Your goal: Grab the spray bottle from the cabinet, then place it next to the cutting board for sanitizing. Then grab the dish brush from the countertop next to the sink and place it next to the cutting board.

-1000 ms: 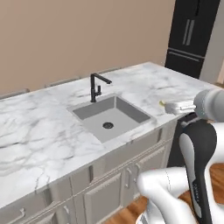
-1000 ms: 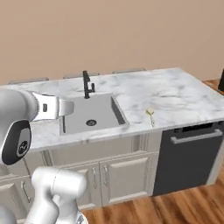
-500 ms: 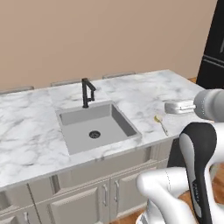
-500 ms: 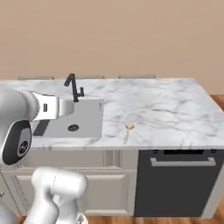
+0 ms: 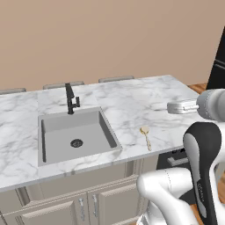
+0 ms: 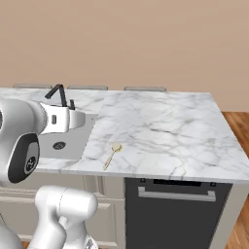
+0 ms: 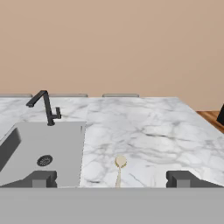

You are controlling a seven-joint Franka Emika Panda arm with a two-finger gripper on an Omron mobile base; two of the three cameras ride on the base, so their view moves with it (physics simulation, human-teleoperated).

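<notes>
**Currently: jaws wide, nothing held, brush by the counter's front edge**

Gripper (image 7: pixel 112 178) fully open and empty; both finger tips (image 7: pixel 41 178) show at the bottom of the hand view, well apart, with nothing between them. It hangs in the air before the front edge of the countertop (image 5: pixel 132 101), not touching anything.

Dish brush (image 5: pixel 146 136) lies flat on the marble, just right of the sink (image 5: pixel 74 134) and near the front edge, head pointing toward the back, handle toward the front. In these frames it looks pale yellow-tan with a thin light handle. Also seen in the right base view (image 6: pixel 112 153) and the hand view (image 7: pixel 119 168), where it sits between the two finger tips, further off.

Sink is recessed in the left half of the counter, round dark drain (image 5: pixel 76 143) in its floor. Black faucet (image 5: pixel 70 99) stands at the sink's back edge, well away from the brush. Dark dishwasher front (image 6: pixel 175 209) sits under the counter's right part. Marble around the brush is bare; nothing lies between gripper and brush.
</notes>
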